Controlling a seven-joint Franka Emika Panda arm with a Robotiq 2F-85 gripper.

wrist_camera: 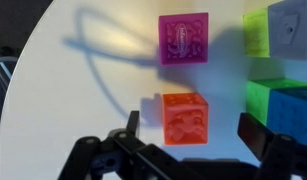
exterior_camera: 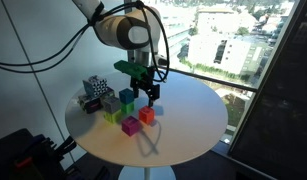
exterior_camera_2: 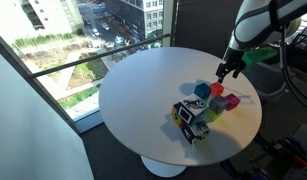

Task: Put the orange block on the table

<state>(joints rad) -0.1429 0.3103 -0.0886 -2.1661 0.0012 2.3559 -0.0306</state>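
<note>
The orange block (wrist_camera: 185, 118) sits flat on the round beige table (wrist_camera: 83, 100), below my gripper's (wrist_camera: 194, 130) two open fingers. In both exterior views the gripper (exterior_camera: 146, 93) (exterior_camera_2: 226, 72) hovers just above the orange block (exterior_camera: 147, 115) (exterior_camera_2: 217, 90), near the cluster of cubes on the table (exterior_camera: 193, 135) (exterior_camera_2: 143, 90). Nothing is in the jaws.
A magenta cube (wrist_camera: 183, 40) (exterior_camera: 130, 125) lies close beside the orange one. Green cubes (wrist_camera: 261, 95), a blue cube (wrist_camera: 293, 105) (exterior_camera: 126, 97) and a patterned grey cube (exterior_camera: 95, 90) (exterior_camera_2: 191, 122) crowd one side. A window railing runs behind the table.
</note>
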